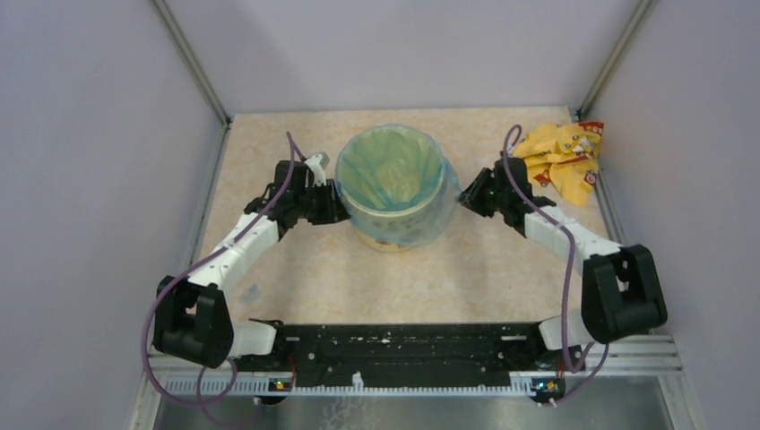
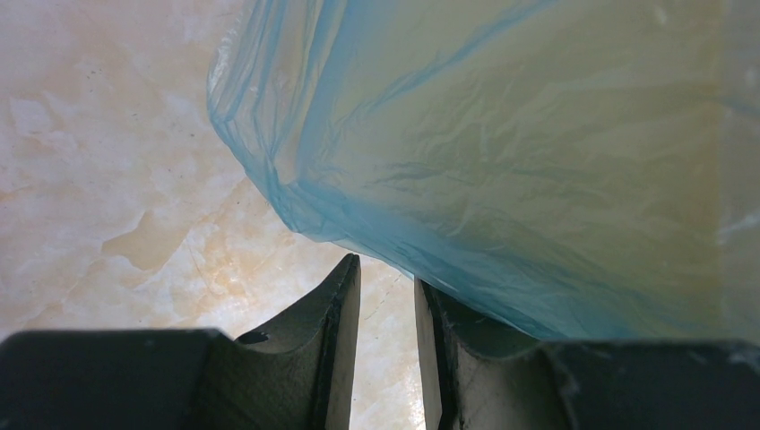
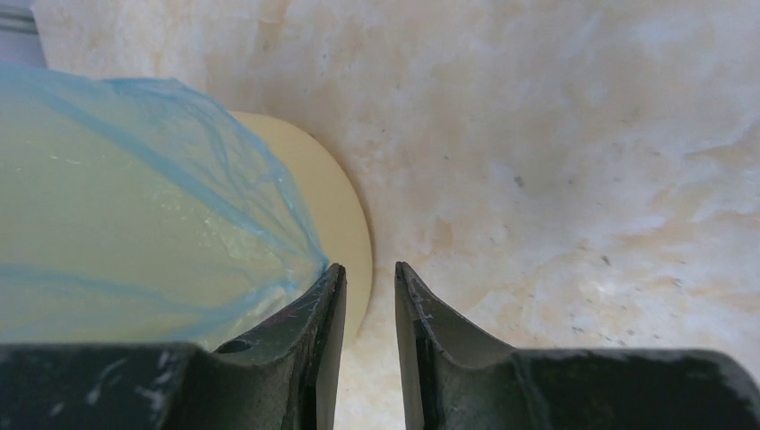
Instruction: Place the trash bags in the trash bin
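Arms outstretched — left gripper (image 2: pixel 385 269) and right gripper (image 3: pixel 369 265) narrowly parted

Honestly, nothing here is readable. The trash bin (image 1: pixel 387 242) has the blue trash bag (image 1: pixel 394 170) pulled down over its side. From above and in both wrist views you only get pale yellow plastic behind crinkly film, with just some faint, unreadable marks showing through from above. The crumpled yellow wrapper (image 1: pixel 560 157), to the bin's right toward the far corner, has red and white patches that look like print. They're way too small and blurry to make out a word.
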`<action>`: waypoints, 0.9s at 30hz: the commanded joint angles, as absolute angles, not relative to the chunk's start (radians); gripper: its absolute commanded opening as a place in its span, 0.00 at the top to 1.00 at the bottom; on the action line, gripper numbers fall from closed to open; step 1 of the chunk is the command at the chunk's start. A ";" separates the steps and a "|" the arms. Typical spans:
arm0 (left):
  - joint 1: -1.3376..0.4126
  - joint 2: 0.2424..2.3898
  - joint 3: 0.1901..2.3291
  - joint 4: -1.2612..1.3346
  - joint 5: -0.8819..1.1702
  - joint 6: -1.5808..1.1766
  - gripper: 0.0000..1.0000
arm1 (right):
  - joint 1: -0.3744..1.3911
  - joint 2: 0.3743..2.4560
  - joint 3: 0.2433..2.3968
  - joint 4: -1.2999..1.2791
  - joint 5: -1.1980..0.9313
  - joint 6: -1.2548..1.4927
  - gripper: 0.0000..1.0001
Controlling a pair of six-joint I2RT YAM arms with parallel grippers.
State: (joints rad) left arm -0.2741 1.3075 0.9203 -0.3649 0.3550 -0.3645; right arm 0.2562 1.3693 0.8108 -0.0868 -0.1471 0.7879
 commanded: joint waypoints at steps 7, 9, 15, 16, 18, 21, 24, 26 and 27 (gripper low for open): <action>-0.285 1.318 0.910 -0.310 0.369 -0.356 0.65 | 0.412 1.607 1.017 0.010 -0.074 0.753 0.71; -0.286 1.319 0.910 -0.311 0.370 -0.356 0.65 | 0.415 1.623 1.027 0.003 -0.080 0.742 0.70; -0.287 1.312 0.913 -0.323 0.348 -0.356 0.65 | 0.415 1.622 1.066 -0.121 -0.060 0.683 0.58; -0.287 1.310 0.919 -0.333 0.337 -0.357 0.64 | 0.413 1.614 1.069 -0.145 -0.051 0.681 0.56; -0.287 1.305 0.929 -0.356 0.308 -0.356 0.64 | 0.412 1.590 1.066 -0.196 -0.025 0.674 0.51; -0.287 1.286 0.943 -0.380 0.250 -0.350 0.62 | 0.401 1.553 1.048 -0.252 -0.005 0.665 0.45; -0.287 1.260 0.958 -0.402 0.214 -0.351 0.60 | 0.385 1.507 1.024 -0.292 -0.005 0.656 0.39; -0.287 1.252 0.971 -0.420 0.188 -0.353 0.59 | 0.376 1.473 1.013 -0.314 0.013 0.647 0.35; -0.287 1.246 0.976 -0.429 0.173 -0.354 0.59 | 0.370 1.455 1.008 -0.325 0.022 0.642 0.33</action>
State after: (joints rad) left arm -0.2832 1.2999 0.9211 -0.4088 0.2451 -0.3637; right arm 0.3912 1.5604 1.0199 -0.2718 -0.0235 0.6750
